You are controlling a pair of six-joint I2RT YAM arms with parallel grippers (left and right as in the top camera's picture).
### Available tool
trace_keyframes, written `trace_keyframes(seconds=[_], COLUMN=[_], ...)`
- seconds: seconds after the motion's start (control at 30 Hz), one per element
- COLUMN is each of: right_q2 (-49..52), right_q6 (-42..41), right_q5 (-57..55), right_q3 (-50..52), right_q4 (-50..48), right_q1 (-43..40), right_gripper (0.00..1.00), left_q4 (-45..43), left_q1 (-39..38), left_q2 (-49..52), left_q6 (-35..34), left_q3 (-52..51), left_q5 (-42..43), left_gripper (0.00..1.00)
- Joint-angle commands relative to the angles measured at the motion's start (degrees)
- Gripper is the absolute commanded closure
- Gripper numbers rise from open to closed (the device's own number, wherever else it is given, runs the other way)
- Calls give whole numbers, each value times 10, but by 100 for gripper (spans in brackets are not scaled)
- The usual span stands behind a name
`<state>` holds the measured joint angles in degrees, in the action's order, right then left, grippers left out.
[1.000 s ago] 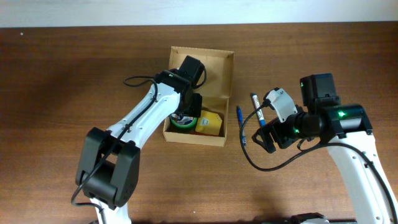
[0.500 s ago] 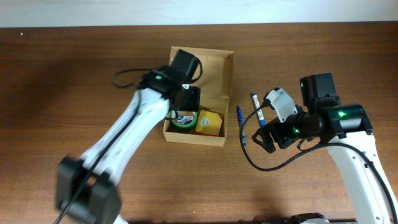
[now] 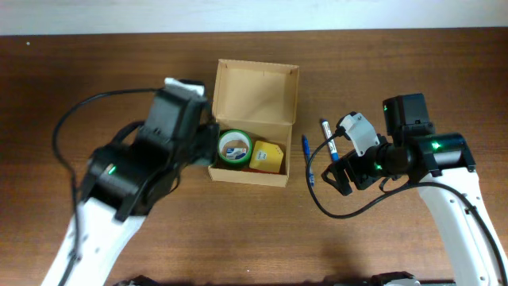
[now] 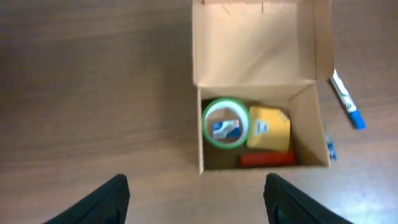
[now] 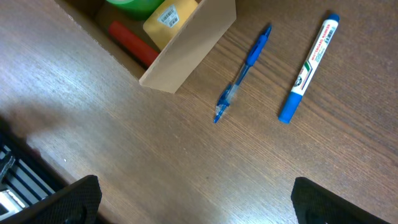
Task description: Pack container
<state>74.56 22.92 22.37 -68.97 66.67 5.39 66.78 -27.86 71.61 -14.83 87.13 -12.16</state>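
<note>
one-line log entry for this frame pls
left gripper open, empty, clear of container | right gripper open, empty | container open: tape roll, yellow block inside | pen, marker on table

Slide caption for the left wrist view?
Open left gripper near the open container; inside: green tape roll, yellow box, red item.

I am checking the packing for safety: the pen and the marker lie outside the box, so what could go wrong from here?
1. The blue pen lies flat beside the container wall; the open right gripper might bump that wall or lose the thin pen.
2. The marker lies near the pen and could get knocked.
3. The green tape roll, yellow item and red item crowd the container, so a pen may stick up against the lid.
</note>
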Motion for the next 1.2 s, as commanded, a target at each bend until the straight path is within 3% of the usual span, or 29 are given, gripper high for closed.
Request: trace_keyframes(seconds=[0.0, 0.13, 0.2, 0.27, 0.67, 0.83, 1.03, 1.17], right_q2=[-2, -2, -2, -2, -2, -2, -2, -1], right_q6=[2, 2, 2, 2, 1, -47, -48, -88], right_q5=[1, 1, 1, 1, 1, 16, 25, -44], right_q3=[0, 0, 0, 0, 0, 0, 0, 0], right_q4=[-8, -7, -7, -8, 4, 10, -17, -49], right_q1=[-1, -1, -1, -1, -1, -1, -1, -1], right_gripper=[1, 1, 1, 1, 1, 1, 1, 1], left_q4=[22, 56, 70, 84, 139, 149, 150, 150], left_q1=[-3, -3, -3, -3, -3, -3, -3, -3], left_q2=[-51, -98, -117, -131, -144, -144, -144, -144], left_q6=[32, 32, 32, 32, 152, 158, 157, 157], left_q3=[10, 10, 10, 10, 10, 10, 10, 10], left_q5=[-12, -12, -11, -9, 96, 96, 93, 93], left_gripper=[27, 17, 5, 0, 0, 0, 0, 0])
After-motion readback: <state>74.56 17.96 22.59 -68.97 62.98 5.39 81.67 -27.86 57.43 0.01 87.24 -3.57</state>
